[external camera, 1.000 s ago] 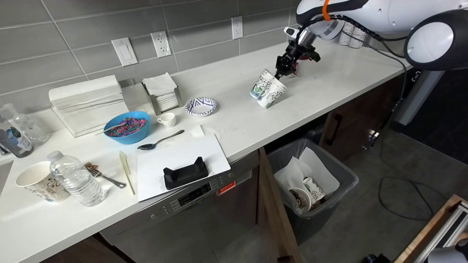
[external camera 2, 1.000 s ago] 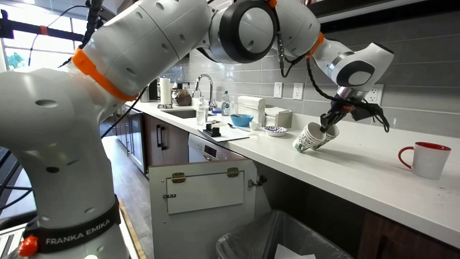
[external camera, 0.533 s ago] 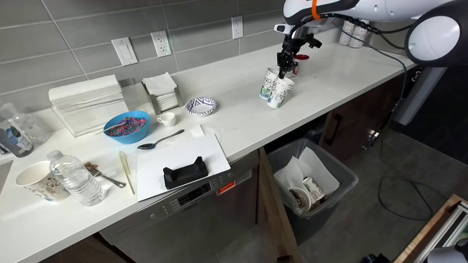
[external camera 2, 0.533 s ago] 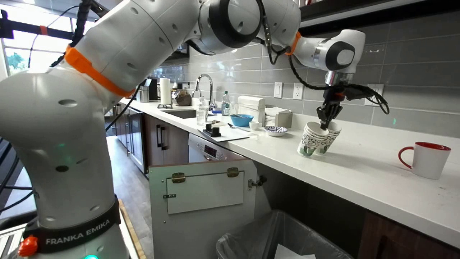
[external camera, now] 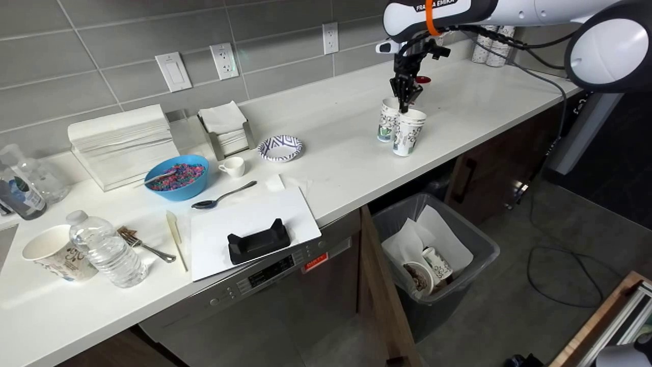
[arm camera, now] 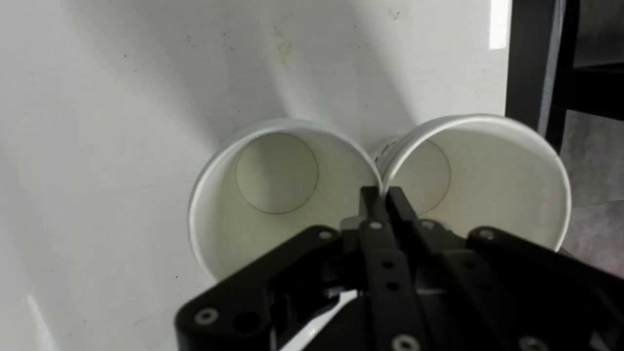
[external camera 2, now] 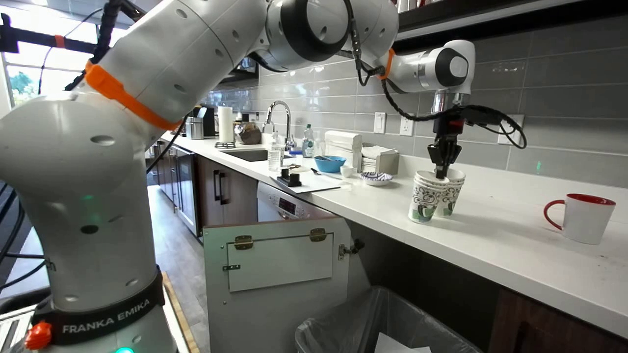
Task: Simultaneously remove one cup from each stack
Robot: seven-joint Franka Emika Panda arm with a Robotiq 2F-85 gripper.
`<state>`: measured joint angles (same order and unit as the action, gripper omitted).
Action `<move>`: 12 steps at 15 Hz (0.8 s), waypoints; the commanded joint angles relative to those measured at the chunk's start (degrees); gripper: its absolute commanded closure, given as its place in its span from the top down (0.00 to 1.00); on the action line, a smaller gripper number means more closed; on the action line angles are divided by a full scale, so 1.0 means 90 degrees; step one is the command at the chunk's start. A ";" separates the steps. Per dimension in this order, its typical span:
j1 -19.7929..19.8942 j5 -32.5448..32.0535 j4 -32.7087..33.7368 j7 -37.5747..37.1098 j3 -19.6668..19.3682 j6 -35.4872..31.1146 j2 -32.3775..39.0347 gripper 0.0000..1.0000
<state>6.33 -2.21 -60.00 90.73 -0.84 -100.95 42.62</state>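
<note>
Two stacks of white cups with dark green print stand side by side, nearly upright, in both exterior views: the front stack and the back stack. Several nested rims show on the front one. From above, the gripper is shut on the adjoining rims of the two top cups. One of its fingers reaches inside the left cup, the other inside the right cup. An exterior view shows the gripper pointing straight down between the stacks. Whether their bottoms touch the countertop, I cannot tell.
A white mug with red inside sits farther along the counter. The patterned bowl and napkin holder are toward the sink side. Below the counter edge are a bin and a swung-out cabinet door.
The arm has swung from a slant to vertical. Both cup stacks, held throughout, have gone from tilted to nearly upright and shifted away from the patterned bowl.
</note>
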 commanded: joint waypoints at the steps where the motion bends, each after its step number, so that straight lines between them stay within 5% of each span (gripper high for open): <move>1: -0.0067 -0.0419 -0.0156 -0.0075 -0.0022 0.0305 -0.0064 0.01; 12: -0.0197 -0.0873 -0.0144 -0.0099 -0.0013 0.0306 -0.0133 0.01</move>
<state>5.09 -8.04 -60.00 90.73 -0.81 -98.65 42.45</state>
